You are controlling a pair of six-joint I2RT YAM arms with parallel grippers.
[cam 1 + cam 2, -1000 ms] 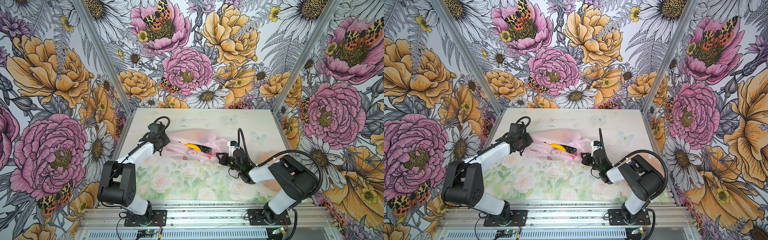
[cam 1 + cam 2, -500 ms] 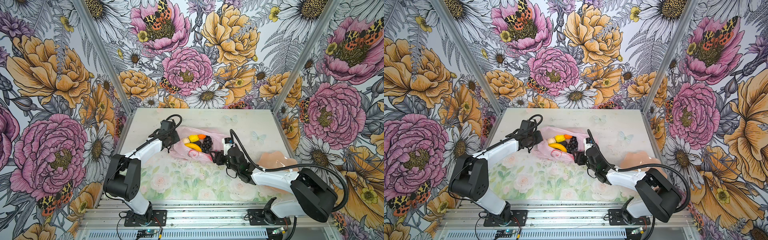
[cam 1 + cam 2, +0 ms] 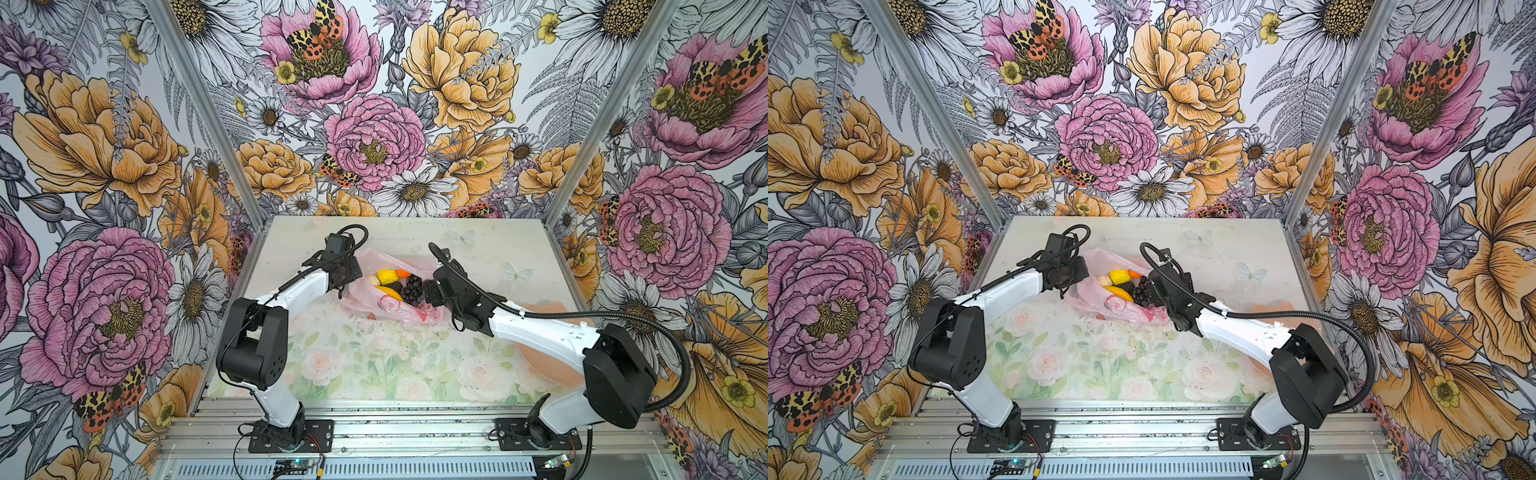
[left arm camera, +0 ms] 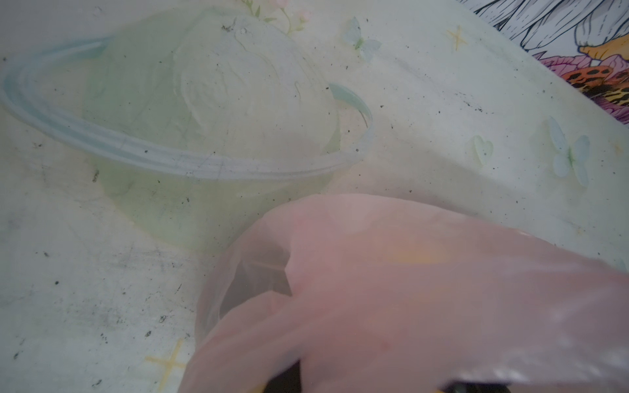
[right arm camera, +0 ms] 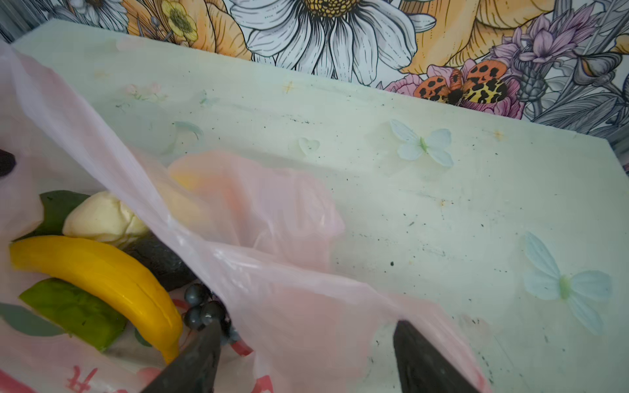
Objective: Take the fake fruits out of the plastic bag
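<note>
Print: red lettering (image 5: pixel 80 377) on plastic bag (image 5: pixel 292 299) cropped, unreadable.

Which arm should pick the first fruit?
Right. The right gripper is open at the bag mouth, one finger beside the grape bunch and banana; the left gripper is shut on the bag rim.

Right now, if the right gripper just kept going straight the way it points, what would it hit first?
Most likely the plastic bag: its pink wall lies between the open jaws of the right gripper. The grape bunch sits beside one fingertip, so depth leaves doubt.
</note>
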